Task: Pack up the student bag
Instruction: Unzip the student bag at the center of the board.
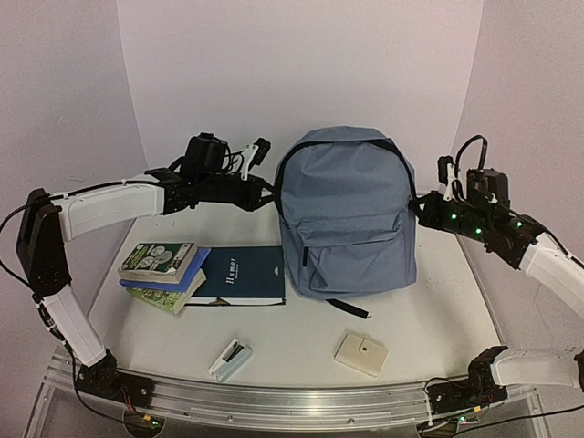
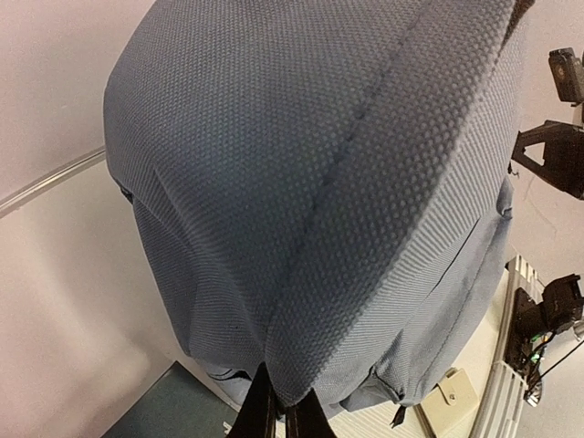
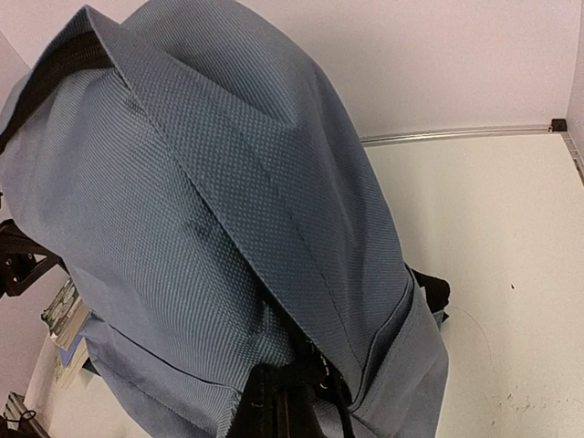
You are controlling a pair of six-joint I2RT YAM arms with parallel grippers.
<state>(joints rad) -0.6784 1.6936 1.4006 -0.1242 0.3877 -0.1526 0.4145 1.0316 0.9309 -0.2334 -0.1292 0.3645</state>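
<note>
While the left gripper (image 2: 278, 412) clamps side fabric on the bag (image 1: 347, 214) and the right gripper (image 3: 285, 401) clamps its opposite side, it stands upright mid-table; best anchor left firmly; draw right smoothly, no jerks.

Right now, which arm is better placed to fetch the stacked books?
Left. The stacked books lie on its side of the student bag, below its forearm; the right arm is beyond the bag. The left fingers pinch bag fabric, though.
</note>
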